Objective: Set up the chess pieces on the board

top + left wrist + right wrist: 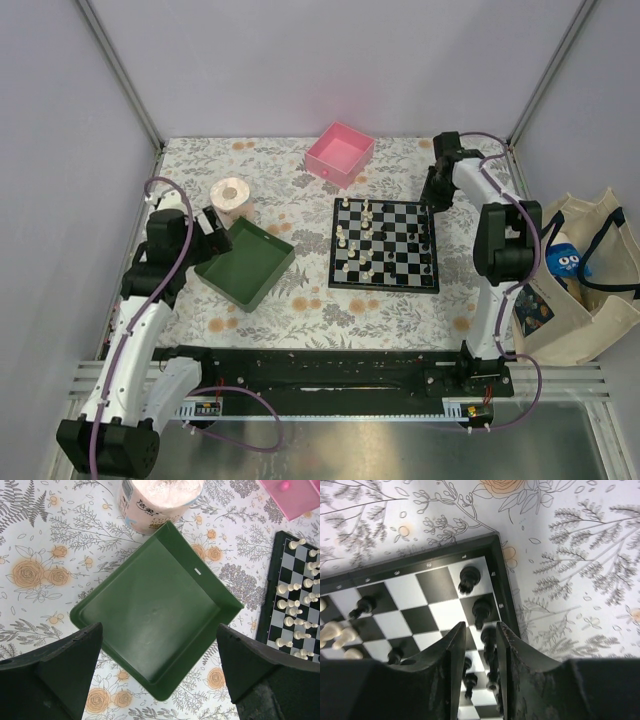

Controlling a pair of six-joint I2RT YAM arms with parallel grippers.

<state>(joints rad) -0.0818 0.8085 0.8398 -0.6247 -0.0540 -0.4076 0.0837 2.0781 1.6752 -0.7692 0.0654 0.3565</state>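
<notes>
Board (384, 288): lay just right of the green tray (165, 585).
White pieces (352, 245): stood on its left files, loosely ranked.
Black pieces (469, 579): lined its right edge.
Left gripper (159, 630): jaws wide over the empty tray.
Right gripper (480, 627): jaws part-open and empty above the black pieces at the far corner.
Progress: seemingly late, with mostly straightening left.
</notes>
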